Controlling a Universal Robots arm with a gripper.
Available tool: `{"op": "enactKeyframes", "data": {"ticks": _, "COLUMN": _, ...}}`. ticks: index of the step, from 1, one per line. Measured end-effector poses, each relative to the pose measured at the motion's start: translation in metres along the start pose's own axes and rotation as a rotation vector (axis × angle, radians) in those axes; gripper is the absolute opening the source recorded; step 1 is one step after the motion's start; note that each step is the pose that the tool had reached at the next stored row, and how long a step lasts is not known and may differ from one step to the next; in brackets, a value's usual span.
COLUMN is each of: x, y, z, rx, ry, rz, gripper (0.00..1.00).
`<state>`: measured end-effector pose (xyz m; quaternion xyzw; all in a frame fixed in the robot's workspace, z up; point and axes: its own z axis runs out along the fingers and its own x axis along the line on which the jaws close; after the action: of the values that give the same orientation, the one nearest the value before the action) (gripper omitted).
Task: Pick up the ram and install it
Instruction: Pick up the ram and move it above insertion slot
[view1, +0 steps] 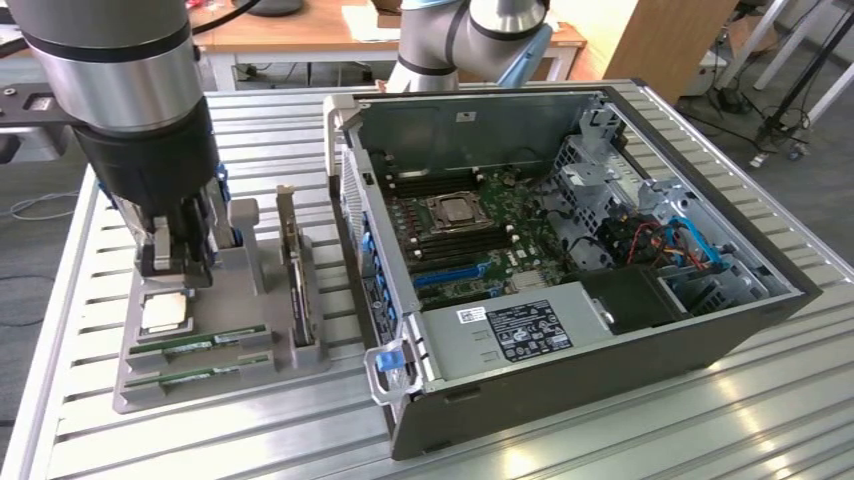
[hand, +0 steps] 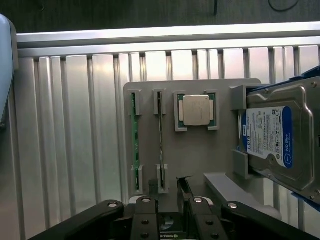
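Two green ram sticks (view1: 200, 343) (view1: 198, 376) stand on edge in slots at the near end of a grey parts holder (view1: 262, 262). In the wrist view they show as thin green edges (hand: 133, 132) (hand: 160, 127). My gripper (view1: 178, 262) hangs over the far end of the holder, just behind the square silver processor (view1: 166, 312). Its fingers (hand: 152, 188) are open with nothing between them. The open computer case (view1: 587, 330), with its motherboard (view1: 474, 235) exposed, lies at the exterior view's right.
An upright expansion card (view1: 295, 285) stands on the holder between my gripper and the case. A blue-labelled hard drive (hand: 272, 137) sits in the holder beside the processor (hand: 196, 110). Everything rests on a slatted aluminium table (view1: 240, 440). A second arm's base (view1: 467, 40) rises behind the case.
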<state>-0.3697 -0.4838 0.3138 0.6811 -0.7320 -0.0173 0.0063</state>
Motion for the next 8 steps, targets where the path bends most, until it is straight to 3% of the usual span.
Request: {"op": "enactKeyframes", "data": {"ticks": 8, "x": 0.0107, "y": 0.0002, "z": -0.0001, "rx": -0.0002, "ry": 0.0003, "rz": -0.011, "gripper": 0.30}}
